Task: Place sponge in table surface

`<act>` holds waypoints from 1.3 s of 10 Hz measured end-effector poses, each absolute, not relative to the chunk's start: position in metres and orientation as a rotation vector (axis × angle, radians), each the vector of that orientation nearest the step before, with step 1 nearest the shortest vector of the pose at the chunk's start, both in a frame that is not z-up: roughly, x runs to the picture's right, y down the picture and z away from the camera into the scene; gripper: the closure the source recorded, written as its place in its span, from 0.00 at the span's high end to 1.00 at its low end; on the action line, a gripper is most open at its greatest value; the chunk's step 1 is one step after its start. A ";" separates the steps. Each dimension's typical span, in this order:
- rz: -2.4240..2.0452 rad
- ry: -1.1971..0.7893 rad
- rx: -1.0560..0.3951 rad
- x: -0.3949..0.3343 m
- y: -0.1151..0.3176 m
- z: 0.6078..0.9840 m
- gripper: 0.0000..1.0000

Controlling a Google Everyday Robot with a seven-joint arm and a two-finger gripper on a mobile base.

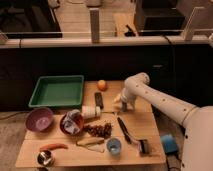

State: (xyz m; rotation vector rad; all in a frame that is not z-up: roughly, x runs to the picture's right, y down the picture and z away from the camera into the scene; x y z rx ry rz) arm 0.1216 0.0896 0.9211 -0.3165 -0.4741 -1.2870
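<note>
The sponge [117, 99] is a small pale yellow block at the tip of my gripper [122, 104], just above the right middle of the table surface [145, 120], a light tan plank top. My gripper hangs from the white arm that reaches in from the right, and it is open. The round orange fruit [102, 85] lies on the table to the left of and behind the gripper.
A green tray [57, 91] sits back left. A black remote [99, 100], a white can [91, 111], a red bowl [72, 123], a purple bowl [39, 119], a dark cluster [100, 130], a black brush [125, 131], a blue cup [114, 146] and a red chili [53, 147] crowd the table. A blue block [169, 143] sits off its right edge.
</note>
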 end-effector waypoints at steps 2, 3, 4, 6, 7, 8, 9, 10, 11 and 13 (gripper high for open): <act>-1.301 -0.472 -0.310 0.118 0.089 0.920 0.80; -1.312 -0.473 -0.304 0.118 0.088 0.919 0.80; -1.321 -0.474 -0.298 0.117 0.088 0.918 0.80; -1.324 -0.476 -0.296 0.116 0.088 0.918 0.80; -1.324 -0.475 -0.296 0.116 0.088 0.917 0.80; -1.324 -0.475 -0.296 0.116 0.088 0.918 0.80; -1.324 -0.475 -0.296 0.116 0.088 0.917 0.80; -1.324 -0.475 -0.296 0.116 0.088 0.917 0.80; -1.324 -0.475 -0.296 0.116 0.088 0.917 0.80; -1.324 -0.475 -0.296 0.116 0.088 0.917 0.80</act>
